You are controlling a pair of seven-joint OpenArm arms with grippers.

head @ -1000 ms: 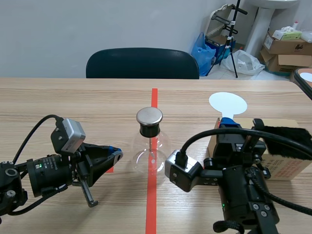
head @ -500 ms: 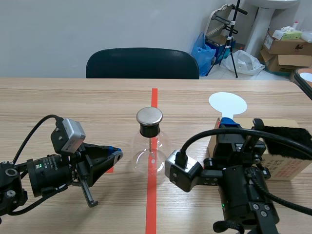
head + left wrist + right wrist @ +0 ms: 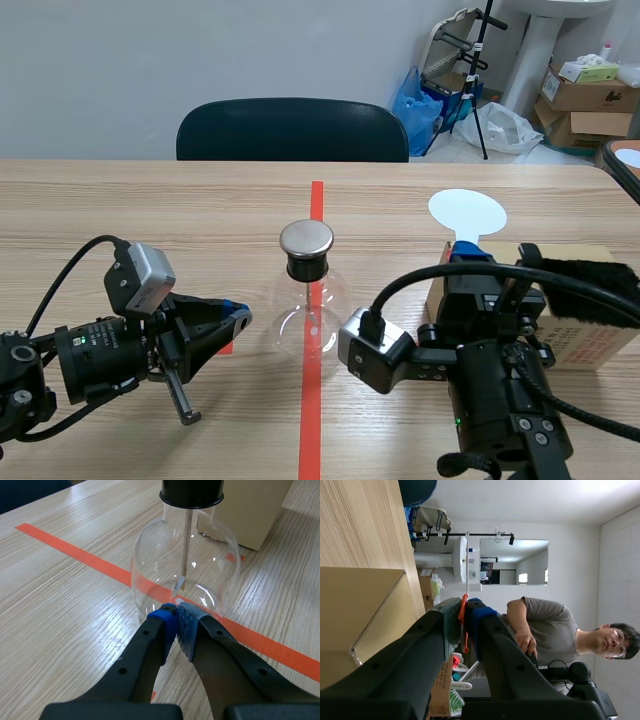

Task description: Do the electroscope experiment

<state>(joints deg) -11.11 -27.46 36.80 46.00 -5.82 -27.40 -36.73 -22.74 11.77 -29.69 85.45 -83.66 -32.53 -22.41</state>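
Two tools: left tool (image 3: 176, 612) pinched empty, close by the flask (image 3: 308, 312) on the tabletop (image 3: 150, 220); right tool (image 3: 464, 608) clamping the white paddle (image 3: 467, 212). Bring that paddle slowly toward the metal cap (image 3: 306, 238), without knocking the glass.

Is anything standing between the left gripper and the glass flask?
Nothing visible does. The shut left gripper sits to the left of the glass flask, its tips close to the glass wall; whether they touch it, I cannot tell.
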